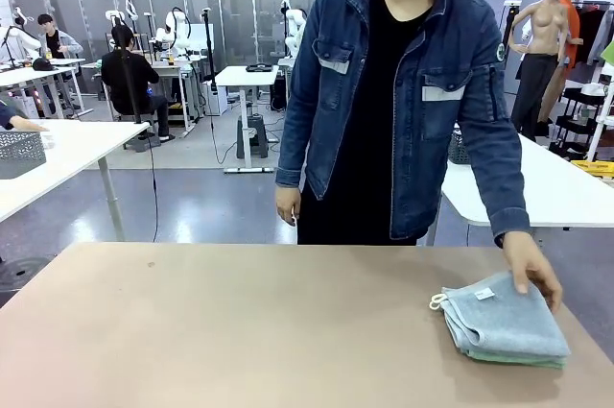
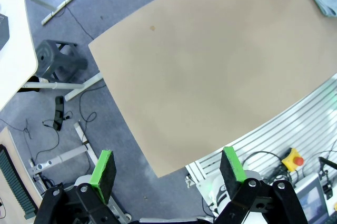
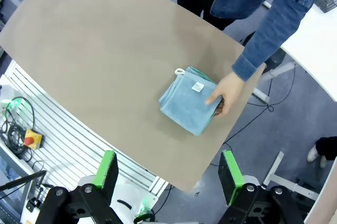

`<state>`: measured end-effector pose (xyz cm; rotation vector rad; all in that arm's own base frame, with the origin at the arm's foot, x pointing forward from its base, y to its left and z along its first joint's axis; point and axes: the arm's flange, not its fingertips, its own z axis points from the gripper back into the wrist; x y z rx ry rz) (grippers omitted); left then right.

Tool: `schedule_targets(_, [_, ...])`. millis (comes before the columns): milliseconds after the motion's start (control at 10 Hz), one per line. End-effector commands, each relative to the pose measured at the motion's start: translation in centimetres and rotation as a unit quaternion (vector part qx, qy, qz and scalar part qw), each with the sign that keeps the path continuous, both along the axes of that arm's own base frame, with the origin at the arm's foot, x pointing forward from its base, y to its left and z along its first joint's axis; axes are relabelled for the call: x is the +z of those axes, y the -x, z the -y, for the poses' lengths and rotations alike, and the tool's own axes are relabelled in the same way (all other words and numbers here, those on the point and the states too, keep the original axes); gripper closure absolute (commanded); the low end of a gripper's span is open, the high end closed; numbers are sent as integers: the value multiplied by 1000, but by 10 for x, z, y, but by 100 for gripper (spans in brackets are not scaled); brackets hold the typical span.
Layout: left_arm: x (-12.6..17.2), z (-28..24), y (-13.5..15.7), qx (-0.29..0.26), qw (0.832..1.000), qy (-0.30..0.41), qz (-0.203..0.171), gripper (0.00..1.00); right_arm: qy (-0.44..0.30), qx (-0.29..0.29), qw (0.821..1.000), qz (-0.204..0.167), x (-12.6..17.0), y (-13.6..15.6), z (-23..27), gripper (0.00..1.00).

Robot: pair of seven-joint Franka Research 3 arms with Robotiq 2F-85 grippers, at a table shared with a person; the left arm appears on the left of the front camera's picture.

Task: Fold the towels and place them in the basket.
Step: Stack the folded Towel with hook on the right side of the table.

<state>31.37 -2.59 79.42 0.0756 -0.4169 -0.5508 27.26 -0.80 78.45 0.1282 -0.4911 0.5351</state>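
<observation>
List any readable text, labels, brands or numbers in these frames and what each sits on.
No text can be read in any view.
Small white label on the top pale blue towel: any print on it is too small to read, in the right wrist view and the front view alike.
Table, person's hand on the towels, both grippers: no print visible.

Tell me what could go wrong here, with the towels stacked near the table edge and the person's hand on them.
1. The person's hand rests on the towels; reaching now with the open right tool could strike fingers.
2. The stack sits near the corner of the table, so a nudge might push it off.
3. The pale blue towel lies on a green one; a pinch might lift both or unfold them.
</observation>
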Motion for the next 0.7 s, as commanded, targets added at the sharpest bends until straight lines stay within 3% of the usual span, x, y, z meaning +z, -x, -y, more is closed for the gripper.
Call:
schedule_targets(0, [1,-1,1,1,1000,-1,2,0,6,-1,1000,-4,1,3,-1,4])
schedule_targets(600, [1,-1,1,1,1000,-1,2,0,6,-1,1000,-4,1,3,-1,4])
